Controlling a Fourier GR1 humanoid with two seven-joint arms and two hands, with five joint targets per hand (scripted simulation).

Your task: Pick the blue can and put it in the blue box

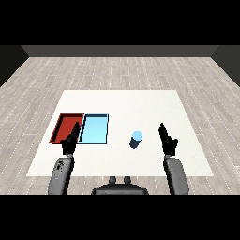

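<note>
blue can (136, 139): your landmark. Stands upright on the white table (140, 103), top face showing, nothing touching it, so you see it is not picked yet.
blue tray (95, 129): left of the can, well apart, with bare table between. You see nothing lying in it. This is the drop spot, so judge the task as barely started.
red tray (65, 124): beyond the blue tray from the can, the two trays side by side and touching along one edge. Not the target, ignore it.
right hand (168, 139): right of the can, near but apart, a clear gap between them. Fingers straight and pointing up and away from you, holding nothing. Probably staged here because it is the nearer hand to the can.
right forearm (176, 176): comes in from below and right of the can, angled slightly inward.
left hand (69, 140): far left of the can, overlapping the near edge where the two trays meet. Fingers look straight or relaxed, holding nothing. You cannot tell if it touches the trays or hovers above them.
left forearm (60, 176): rises from the lower left, leaning slightly toward the can.
next move, judged: you bring the right hand left to curl round the can, then carry it over to the blue tray.
</note>
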